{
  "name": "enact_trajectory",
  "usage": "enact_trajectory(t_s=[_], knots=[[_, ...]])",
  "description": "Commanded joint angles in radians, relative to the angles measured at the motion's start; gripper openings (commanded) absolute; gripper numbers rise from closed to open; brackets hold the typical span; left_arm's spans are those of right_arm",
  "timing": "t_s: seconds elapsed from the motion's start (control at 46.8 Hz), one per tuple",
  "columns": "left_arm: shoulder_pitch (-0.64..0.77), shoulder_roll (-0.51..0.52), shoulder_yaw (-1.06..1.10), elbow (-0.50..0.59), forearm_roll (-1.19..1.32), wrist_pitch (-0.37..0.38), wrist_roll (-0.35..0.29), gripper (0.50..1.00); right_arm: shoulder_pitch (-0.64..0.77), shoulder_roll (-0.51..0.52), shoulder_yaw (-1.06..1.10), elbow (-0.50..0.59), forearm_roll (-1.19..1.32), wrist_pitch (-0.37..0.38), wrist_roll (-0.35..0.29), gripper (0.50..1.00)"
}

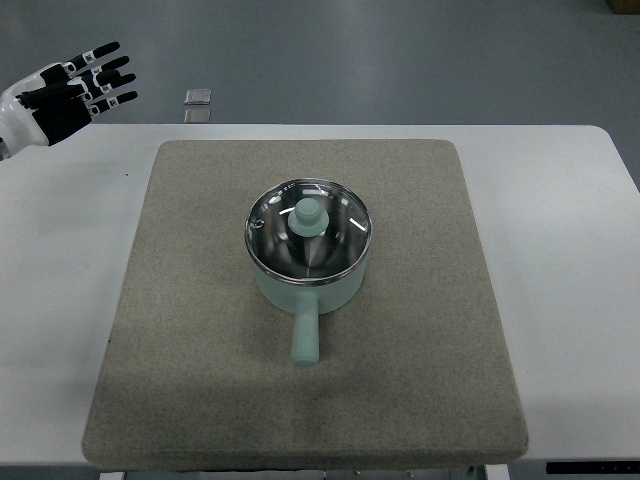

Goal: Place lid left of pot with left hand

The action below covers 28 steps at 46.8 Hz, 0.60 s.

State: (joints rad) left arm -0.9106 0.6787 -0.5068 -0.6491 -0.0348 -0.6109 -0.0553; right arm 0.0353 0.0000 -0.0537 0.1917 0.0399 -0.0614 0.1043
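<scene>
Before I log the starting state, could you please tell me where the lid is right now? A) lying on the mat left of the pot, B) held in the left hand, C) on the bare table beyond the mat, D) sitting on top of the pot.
D: the glass lid sits on the pot, while the left hand is open and empty at the upper left.
</scene>
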Motion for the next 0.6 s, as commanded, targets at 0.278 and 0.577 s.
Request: enact_trajectory(t_s=[0.278, 0.577], knots=[[-0.030, 0.044, -0.009, -0.075, 0.380, 0.000, -0.090, 0.992, 0.000, 0.000, 0.000, 0.000, 0.000, 0.000, 0.000, 0.924], [-0.077, 0.071, -0.009, -0.241, 0.682, 0.000, -0.124, 0.992, 0.000, 0.000, 0.000, 0.000, 0.000, 0.000, 0.000, 0.924]])
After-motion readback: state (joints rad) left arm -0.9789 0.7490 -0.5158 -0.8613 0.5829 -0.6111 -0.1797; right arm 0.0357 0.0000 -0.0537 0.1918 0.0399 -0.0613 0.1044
